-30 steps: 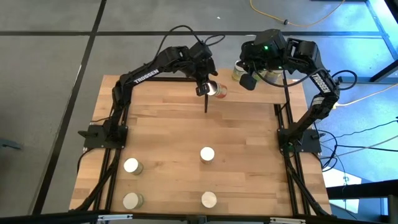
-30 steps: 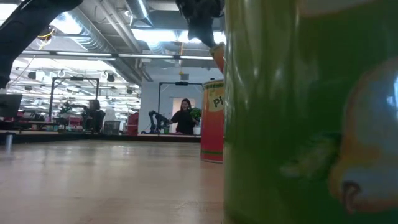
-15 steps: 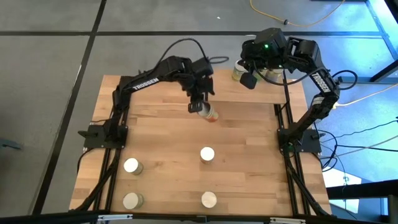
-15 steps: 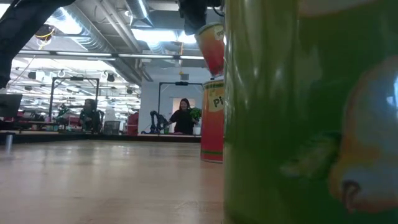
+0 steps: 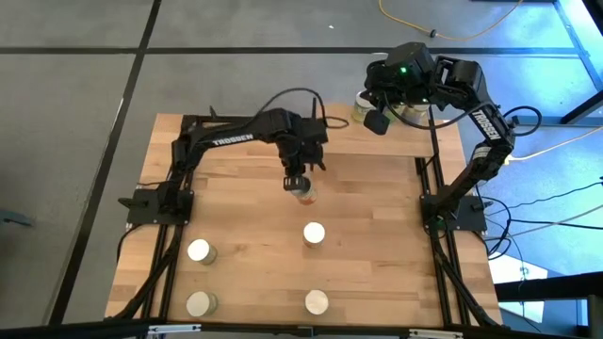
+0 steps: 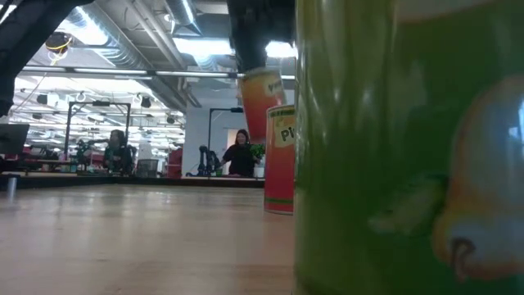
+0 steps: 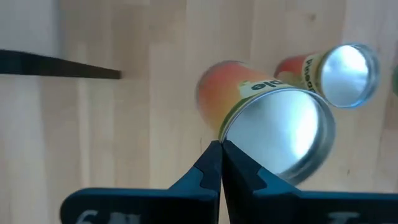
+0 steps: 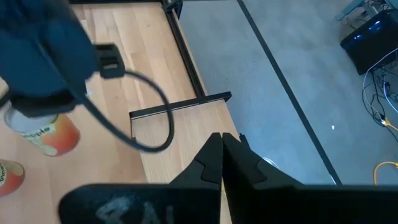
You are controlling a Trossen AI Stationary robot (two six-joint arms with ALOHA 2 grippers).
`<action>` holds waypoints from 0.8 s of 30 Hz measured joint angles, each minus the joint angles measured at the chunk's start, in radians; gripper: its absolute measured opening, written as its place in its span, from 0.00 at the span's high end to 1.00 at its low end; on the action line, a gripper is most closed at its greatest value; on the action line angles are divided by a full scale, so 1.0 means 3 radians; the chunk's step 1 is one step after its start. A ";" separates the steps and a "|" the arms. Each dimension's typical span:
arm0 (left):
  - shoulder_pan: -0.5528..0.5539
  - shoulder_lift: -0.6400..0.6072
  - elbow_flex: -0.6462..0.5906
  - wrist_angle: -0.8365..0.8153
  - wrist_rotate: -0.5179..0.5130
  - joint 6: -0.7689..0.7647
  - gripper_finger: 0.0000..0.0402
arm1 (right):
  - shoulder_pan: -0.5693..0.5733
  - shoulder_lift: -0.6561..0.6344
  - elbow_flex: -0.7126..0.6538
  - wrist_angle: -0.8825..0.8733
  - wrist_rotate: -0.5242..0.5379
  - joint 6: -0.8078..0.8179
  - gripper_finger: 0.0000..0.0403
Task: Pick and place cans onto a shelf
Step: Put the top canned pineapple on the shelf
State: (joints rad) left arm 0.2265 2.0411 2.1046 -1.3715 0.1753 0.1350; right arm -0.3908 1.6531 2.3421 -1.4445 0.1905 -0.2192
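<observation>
While the left gripper (image 5: 298, 179) hangs above mid-table with its fingertips pinched together on the rim of an orange-red can (image 5: 304, 193), that can dangles below them, tilted, long axis slanting downward. Farther right, the shelf (image 5: 415, 141) lies nearer the right gripper (image 5: 377, 122), whose fingers are together, empty.

Shut claw (image 7: 220, 163) — orange can (image 7: 261, 121) beyond

Your lifted can (image 7: 249, 99) shows an orange-red-to-yellow label and silver top; the bench (image 5: 377, 245) is pale striped wood.
</observation>
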 joint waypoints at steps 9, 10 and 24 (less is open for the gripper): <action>-0.0024 0.0000 -0.0646 0.0439 -0.0019 -0.0012 1.00 | 0.0000 0.0000 0.0000 -0.0001 0.0000 0.0000 0.99; -0.0024 0.0000 -0.0708 0.0499 -0.0034 -0.0011 1.00 | 0.0000 0.0000 0.0000 -0.0001 -0.0001 0.0000 0.99; -0.0022 0.0000 -0.0968 0.0762 -0.0118 0.0021 1.00 | 0.0000 0.0000 0.0000 -0.0001 -0.0036 0.0000 0.99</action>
State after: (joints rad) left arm 0.2199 2.0411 1.8141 -1.1429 0.1398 0.1413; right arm -0.3908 1.6531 2.3421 -1.4448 0.1799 -0.2192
